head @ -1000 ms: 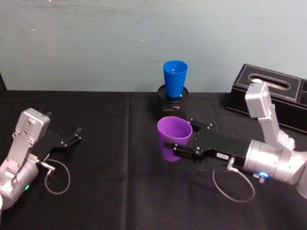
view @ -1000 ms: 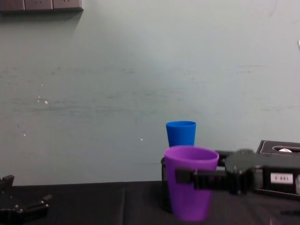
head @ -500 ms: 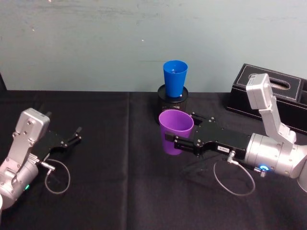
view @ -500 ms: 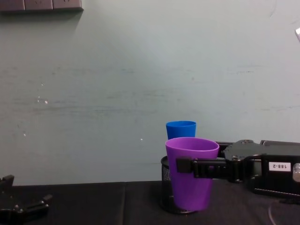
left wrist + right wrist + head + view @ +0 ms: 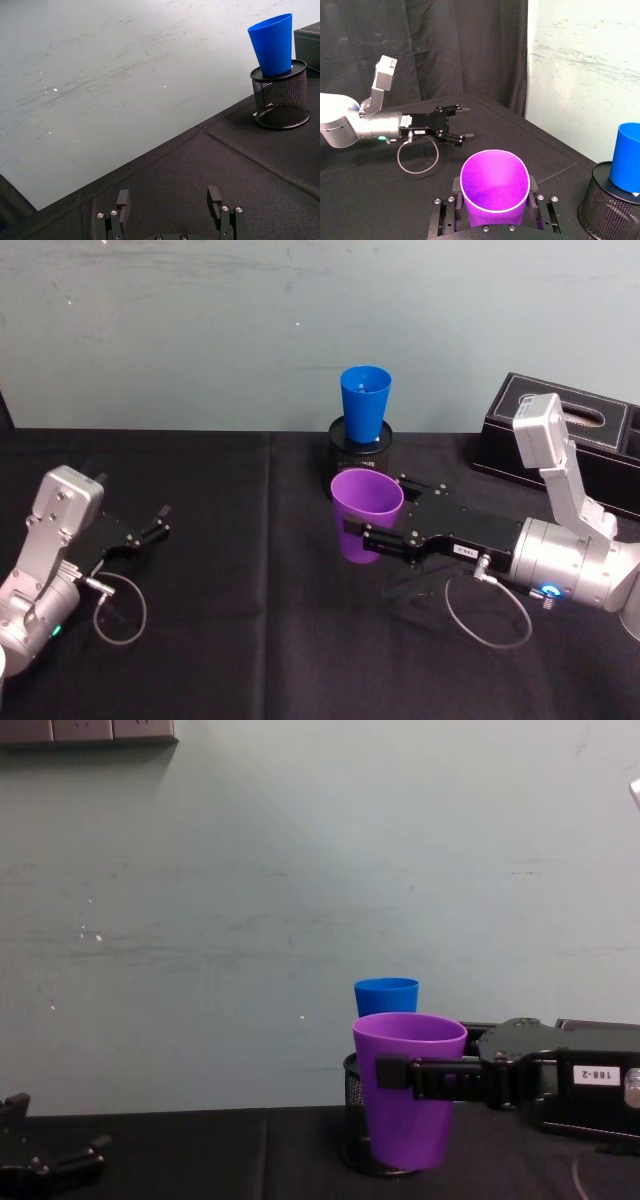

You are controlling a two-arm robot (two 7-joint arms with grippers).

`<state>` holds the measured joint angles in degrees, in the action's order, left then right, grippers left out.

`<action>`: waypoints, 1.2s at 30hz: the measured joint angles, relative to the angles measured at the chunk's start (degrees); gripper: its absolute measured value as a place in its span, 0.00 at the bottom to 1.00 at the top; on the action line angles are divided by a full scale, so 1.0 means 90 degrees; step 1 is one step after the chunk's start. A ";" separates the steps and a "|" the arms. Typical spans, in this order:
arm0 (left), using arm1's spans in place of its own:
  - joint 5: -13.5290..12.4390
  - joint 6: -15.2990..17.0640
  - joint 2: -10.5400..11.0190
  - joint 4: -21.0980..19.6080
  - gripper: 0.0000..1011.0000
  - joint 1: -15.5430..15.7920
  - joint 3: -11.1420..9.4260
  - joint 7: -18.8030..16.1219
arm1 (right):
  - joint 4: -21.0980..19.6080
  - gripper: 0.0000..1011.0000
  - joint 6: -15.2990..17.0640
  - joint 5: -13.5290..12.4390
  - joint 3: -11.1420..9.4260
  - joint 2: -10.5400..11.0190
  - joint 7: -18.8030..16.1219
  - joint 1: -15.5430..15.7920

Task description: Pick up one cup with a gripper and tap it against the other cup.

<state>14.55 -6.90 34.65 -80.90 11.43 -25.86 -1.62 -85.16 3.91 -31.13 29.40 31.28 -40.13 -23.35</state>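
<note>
Since the purple cup is thin, smooth plastic, I'd guess it's really light, a bit flexy and kinda slippery. The taper helps though: the wider rim can't slide down through a grip around the mid-wall, which is right where the right gripper has it clamped, one finger on each side, upright and apparently clear of the bench.

The blue cup is just beyond the fingertips and a bit higher, sitting on an upturned black mesh pen holder. It looks loose on there, so a hard tap could tip it.

The left gripper is parked way off to the side, fingers spread with nothing in them.

Neither cup has markings. There's a white sticker on the right gripper body that looks like "188-2".
</note>
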 joint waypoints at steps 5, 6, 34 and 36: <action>0.0000 0.0000 0.0000 0.0000 1.00 -0.0001 0.0000 0.0000 | 0.0000 0.72 -0.0003 0.0003 -0.0001 0.0000 -0.0003 0.0000; 0.0000 0.0000 0.0000 0.0000 1.00 0.0000 0.0000 0.0000 | 0.0000 0.72 -0.0004 0.0003 -0.0001 0.0000 -0.0003 0.0000; 0.0000 0.0000 0.0000 0.0000 1.00 0.0000 0.0000 0.0000 | 0.0000 0.72 -0.0008 0.0012 -0.0001 -0.0001 -0.0014 0.0000; 0.0000 0.0000 0.0000 0.0000 1.00 0.0000 0.0000 0.0000 | 0.0000 0.72 -0.0008 0.0012 -0.0001 -0.0001 -0.0013 0.0000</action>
<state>14.55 -6.90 34.64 -80.90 11.43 -25.86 -1.62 -85.17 3.84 -31.02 29.39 31.27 -40.25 -23.35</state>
